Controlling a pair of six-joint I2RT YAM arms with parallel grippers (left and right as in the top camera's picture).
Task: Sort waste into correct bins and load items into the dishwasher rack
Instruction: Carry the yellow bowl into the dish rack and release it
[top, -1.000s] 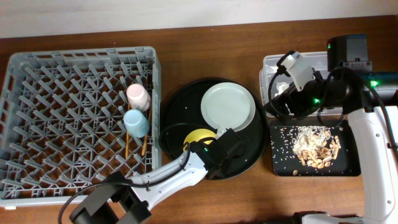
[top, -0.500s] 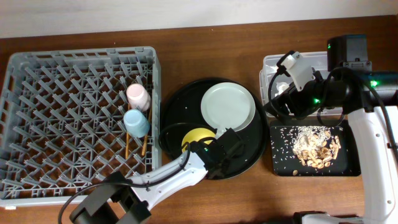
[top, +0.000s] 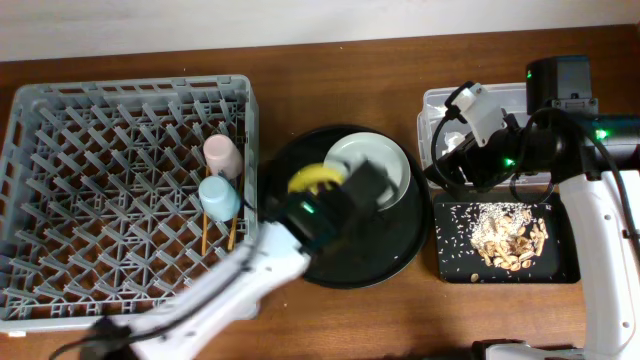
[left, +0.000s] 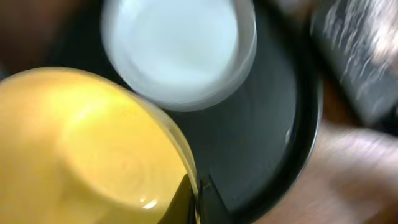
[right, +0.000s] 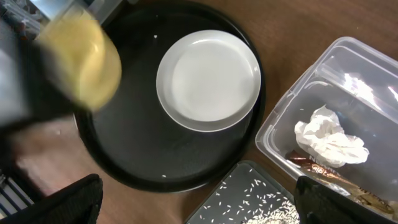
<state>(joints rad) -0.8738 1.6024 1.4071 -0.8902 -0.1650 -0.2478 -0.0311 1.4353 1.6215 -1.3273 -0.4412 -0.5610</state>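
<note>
While the left gripper (left: 194, 198) is clenched on the rim of the yellow bowl (top: 312, 178), the bowl hangs blurred over the large round black tray (top: 400, 240) at centre frame, just left of the pale grey-white round plate (top: 385, 160) lying on that tray. At the right, the right gripper (right: 196, 199) hovers with its fingers spread wide, grasping nothing. Beside it, the clear plastic rectangular tub (top: 432, 100) holds a crumpled white tissue (right: 329, 137) and a thin brown-gold wrapper (right: 311, 163). Below the tub, beige-brown food scraps (top: 510, 240) lie in the shallow black rectangular tray (top: 560, 270). On the left, the large grey plastic rack (top: 60, 150) holds a small pink cup (top: 222, 153), a small blue cup (top: 218, 195) and thin wooden chopsticks (top: 204, 235).
</note>
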